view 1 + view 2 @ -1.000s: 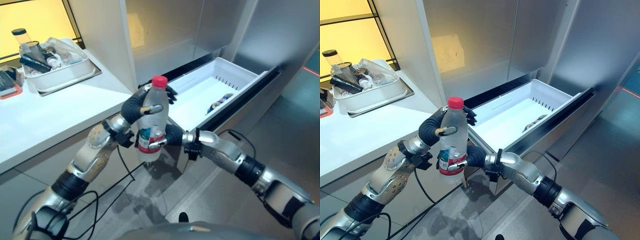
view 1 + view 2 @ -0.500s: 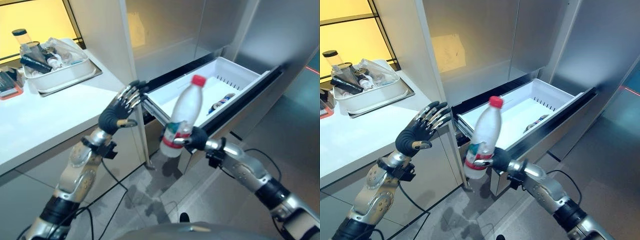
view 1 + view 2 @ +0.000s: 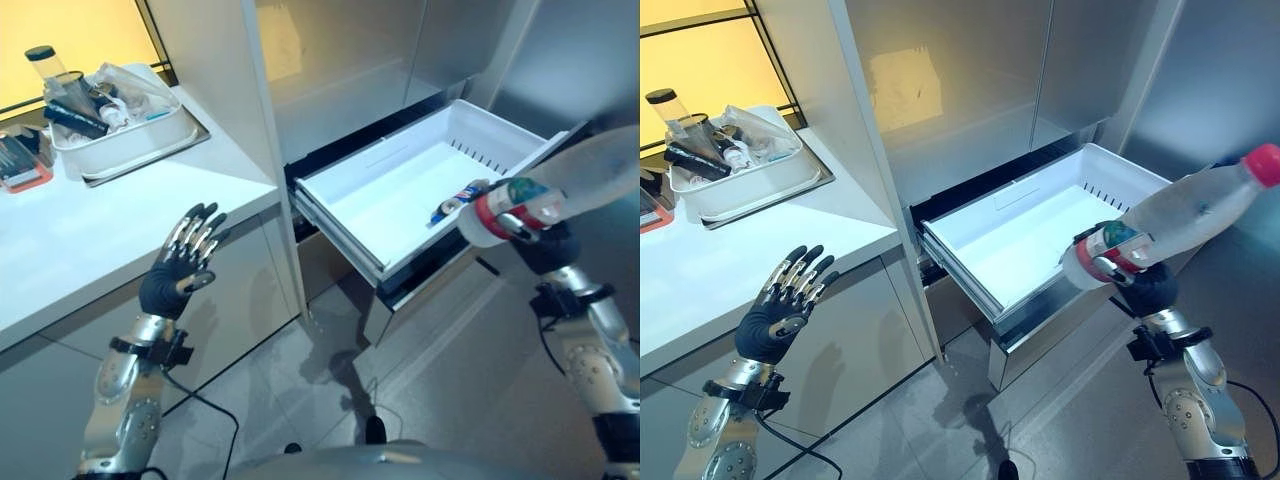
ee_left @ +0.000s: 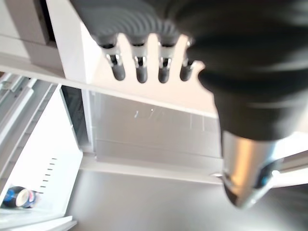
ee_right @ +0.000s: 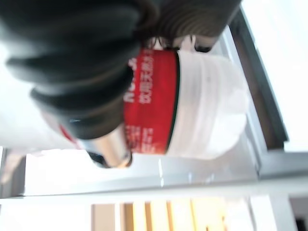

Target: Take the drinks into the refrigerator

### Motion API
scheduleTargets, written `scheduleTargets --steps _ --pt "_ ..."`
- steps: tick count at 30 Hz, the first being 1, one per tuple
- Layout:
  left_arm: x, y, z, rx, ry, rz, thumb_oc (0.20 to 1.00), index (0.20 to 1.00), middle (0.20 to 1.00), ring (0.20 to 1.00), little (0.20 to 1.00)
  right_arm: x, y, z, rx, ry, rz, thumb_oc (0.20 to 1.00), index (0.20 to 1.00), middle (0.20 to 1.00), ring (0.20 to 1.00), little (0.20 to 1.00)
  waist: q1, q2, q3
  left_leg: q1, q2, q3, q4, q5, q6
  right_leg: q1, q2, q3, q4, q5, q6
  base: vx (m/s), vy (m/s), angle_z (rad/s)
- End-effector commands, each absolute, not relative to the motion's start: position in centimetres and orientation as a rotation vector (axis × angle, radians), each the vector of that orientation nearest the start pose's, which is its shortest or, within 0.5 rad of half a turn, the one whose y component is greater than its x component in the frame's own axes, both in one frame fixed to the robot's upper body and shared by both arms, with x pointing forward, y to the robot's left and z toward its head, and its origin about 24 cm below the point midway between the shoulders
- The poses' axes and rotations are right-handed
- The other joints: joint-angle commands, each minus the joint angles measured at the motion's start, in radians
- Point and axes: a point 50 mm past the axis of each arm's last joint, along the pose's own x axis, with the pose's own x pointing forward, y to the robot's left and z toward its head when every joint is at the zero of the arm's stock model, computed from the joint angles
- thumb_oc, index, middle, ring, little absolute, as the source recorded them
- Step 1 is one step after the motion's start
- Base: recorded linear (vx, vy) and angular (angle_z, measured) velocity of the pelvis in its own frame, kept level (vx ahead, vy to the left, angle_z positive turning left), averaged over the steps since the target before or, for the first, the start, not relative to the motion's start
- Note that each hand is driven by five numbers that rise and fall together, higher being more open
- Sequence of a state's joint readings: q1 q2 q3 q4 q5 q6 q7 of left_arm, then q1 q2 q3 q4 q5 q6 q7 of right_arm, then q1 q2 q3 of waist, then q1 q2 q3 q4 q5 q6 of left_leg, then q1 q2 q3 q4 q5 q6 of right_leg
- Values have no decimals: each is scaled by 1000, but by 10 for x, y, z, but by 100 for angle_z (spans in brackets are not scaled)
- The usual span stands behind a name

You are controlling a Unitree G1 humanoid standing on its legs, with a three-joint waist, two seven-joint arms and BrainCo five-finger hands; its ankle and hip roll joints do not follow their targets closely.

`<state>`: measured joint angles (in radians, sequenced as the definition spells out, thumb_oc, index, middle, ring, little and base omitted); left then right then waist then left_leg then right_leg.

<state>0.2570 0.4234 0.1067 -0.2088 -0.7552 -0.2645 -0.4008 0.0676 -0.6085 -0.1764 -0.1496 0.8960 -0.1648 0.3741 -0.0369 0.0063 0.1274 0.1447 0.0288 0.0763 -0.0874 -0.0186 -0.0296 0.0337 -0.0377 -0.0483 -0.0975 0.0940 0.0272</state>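
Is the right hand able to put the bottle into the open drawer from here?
Probably yes. The right hand grips the bottle tilted beside the drawer, which stands pulled out with its top open. Only a small can lies inside.

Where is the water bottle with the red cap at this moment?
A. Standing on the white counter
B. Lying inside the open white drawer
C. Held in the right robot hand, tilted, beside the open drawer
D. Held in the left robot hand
C: the right robot hand is curled round the water bottle, which is tilted at the open drawer, while the left robot hand is open and holds nothing.
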Motion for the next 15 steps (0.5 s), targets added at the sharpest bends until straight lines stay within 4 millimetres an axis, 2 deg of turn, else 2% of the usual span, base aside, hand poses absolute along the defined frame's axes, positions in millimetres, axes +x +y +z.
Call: scheduleTargets --steps 1,7,10,13,15 --pt "197 251 105 -132 -394 -246 1000 1000 1000 1000 1000 225 -273 190 77 -692 225 200 200 200 200 200 -8 -81 -6 -37 -51 -64 108 -118 51 90 -46 -80 31 -127 56 0 0 0" --pt "199 248 109 -142 -428 -235 1000 1000 1000 1000 1000 238 -276 191 -12 -675 145 200 200 200 200 200 0 -87 14 -57 -54 -66 113 -114 52 70 -48 -83 34 -122 58 -14 3 0" --pt "200 248 109 -155 -436 -236 1000 1000 1000 1000 1000 247 -272 199 -36 -691 155 200 200 200 200 200 7 -90 35 -89 -55 -67 132 -115 53 43 -51 -80 42 -118 58 -58 7 4" --pt "200 247 114 -145 -447 -262 1000 1000 1000 1000 1000 255 -269 213 -96 -699 195 200 200 200 200 200 19 -96 57 -124 -60 -69 151 -112 53 13 -54 -79 52 -113 58 -60 10 -1" --pt "200 245 116 -144 -451 -286 1000 1000 1000 1000 1000 268 -268 226 -165 -680 232 200 200 200 200 200 33 -104 73 -147 -61 -72 157 -107 54 -8 -55 -80 59 -109 59 -28 -1 -2"
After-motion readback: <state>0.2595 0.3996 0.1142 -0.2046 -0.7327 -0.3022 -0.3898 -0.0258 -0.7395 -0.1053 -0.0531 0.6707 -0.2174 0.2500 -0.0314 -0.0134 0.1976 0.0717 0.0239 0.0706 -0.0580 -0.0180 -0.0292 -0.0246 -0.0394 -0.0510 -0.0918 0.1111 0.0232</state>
